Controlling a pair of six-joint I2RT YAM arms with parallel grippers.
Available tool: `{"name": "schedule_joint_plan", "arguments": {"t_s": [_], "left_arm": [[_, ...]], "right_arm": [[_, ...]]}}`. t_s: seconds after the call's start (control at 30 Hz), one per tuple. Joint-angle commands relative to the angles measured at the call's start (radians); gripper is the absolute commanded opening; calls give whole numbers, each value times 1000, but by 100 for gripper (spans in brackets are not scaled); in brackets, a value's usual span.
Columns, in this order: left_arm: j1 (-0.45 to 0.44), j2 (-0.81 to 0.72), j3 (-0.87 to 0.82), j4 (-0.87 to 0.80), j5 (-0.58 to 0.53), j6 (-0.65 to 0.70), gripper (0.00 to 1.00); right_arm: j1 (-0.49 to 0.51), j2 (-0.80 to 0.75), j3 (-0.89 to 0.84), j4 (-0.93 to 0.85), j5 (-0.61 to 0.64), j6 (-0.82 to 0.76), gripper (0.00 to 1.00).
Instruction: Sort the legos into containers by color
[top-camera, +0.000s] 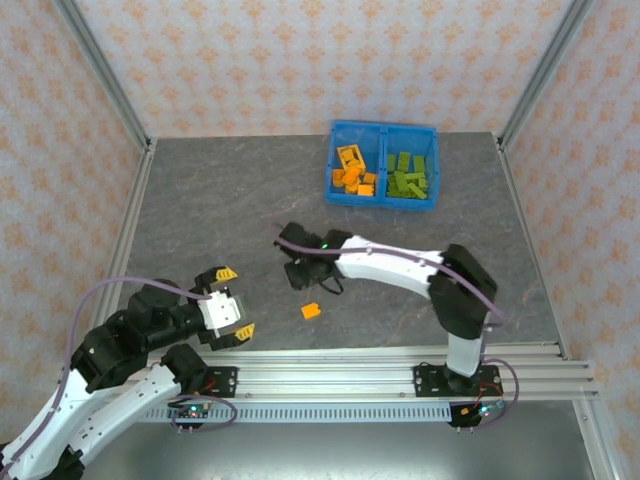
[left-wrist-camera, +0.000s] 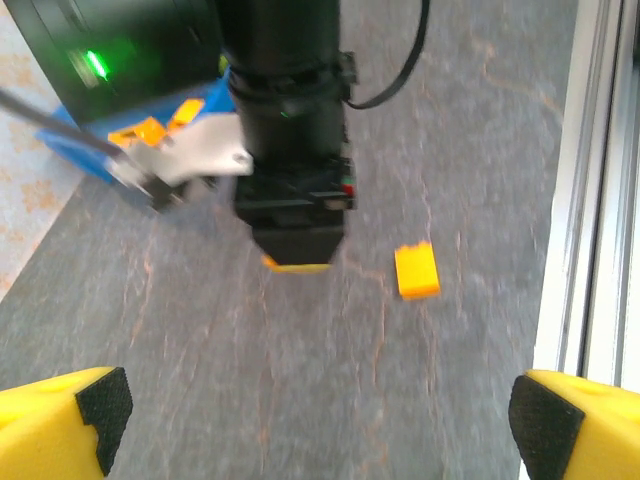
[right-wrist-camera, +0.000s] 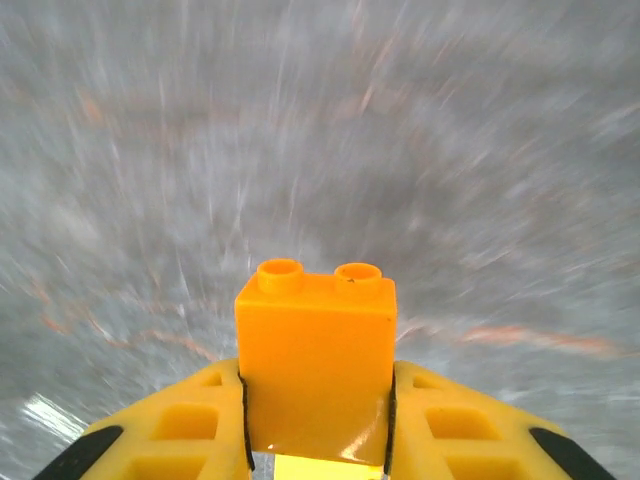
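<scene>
Right gripper (right-wrist-camera: 318, 440) jaws pinch an orange brick (right-wrist-camera: 315, 365), studs forward. The bin (top-camera: 380, 203) lies beyond, orange legos (top-camera: 352, 172) at its left. Left gripper (top-camera: 238, 302) jaws are spread, farther off.

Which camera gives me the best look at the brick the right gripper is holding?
Right wrist: the orange brick sits centre frame, clamped between the fingers, two studs showing. Left wrist catches just an orange sliver of it under the right gripper. In top external the gripper hides it.
</scene>
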Motion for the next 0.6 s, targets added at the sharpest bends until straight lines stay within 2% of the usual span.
{"name": "schedule_joint_plan", "arguments": {"t_s": [0.0, 0.13, 0.27, 0.33, 0.47, 0.57], "left_arm": [[-3, -10, -42, 236, 35, -115, 100], [-3, 19, -71, 362, -39, -242, 100], [-3, 71, -94, 477, -175, -509, 100], [-3, 98, -97, 503, -197, -626, 100], [-3, 146, -76, 482, -205, -785, 100], [-3, 159, -47, 414, -232, -844, 100]], "right_arm": [[-95, -93, 14, 50, 146, 6, 26], [-230, -61, 109, 33, 213, -28, 26], [-351, 74, 268, 11, 234, -65, 26], [-396, 171, 375, -14, 232, -81, 26], [-469, 390, 655, -83, 214, -78, 26], [-507, 556, 880, -147, 192, -67, 26]]}}
